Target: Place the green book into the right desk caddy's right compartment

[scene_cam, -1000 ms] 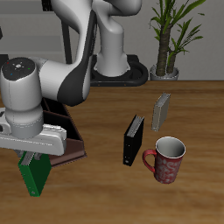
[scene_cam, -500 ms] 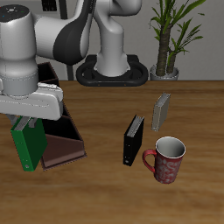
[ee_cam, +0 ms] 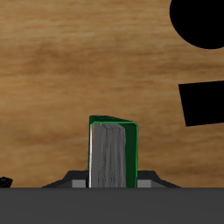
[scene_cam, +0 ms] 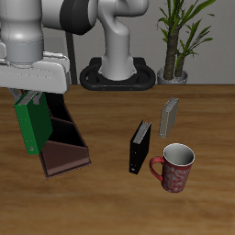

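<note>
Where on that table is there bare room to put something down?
Bare wood lies between the desk caddy and the black book, and farther back toward the plant pot. It is crowded where the black book, grey book and mug cluster.

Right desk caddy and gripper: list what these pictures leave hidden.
- Right desk caddy: exterior view, its back compartments are covered by the green book and the arm.
- Gripper: exterior view, one fingertip hidden by the book.
- Wrist view: the caddy cannot be identified.
</note>
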